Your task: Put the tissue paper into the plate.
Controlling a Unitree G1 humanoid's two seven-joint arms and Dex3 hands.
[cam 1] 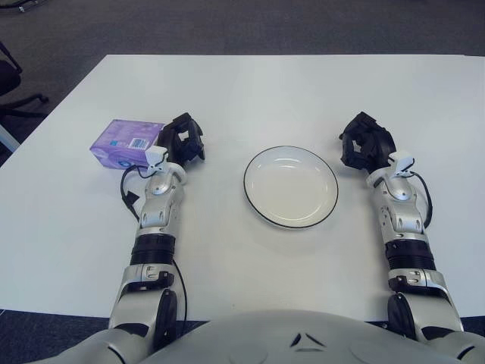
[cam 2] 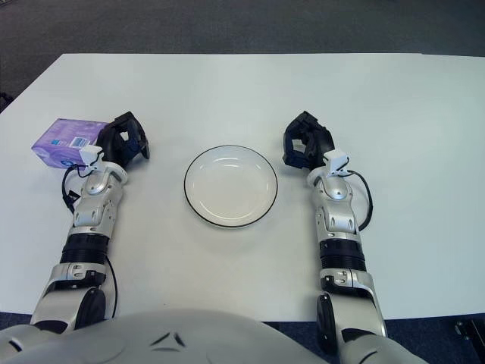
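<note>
Both forearms rest on the tabletop (cam 1: 250, 91); left hand (cam 1: 183, 139) sits beside the tissue paper (cam 1: 125, 142), fingers curled, empty. Plate (cam 1: 291, 186) empty, right hand (cam 1: 365, 142) idle. Next: grasp.

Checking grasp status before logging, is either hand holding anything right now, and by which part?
Nothing is held. The left hand sits beside the purple tissue packet; the right hand is beside the white plate.
</note>
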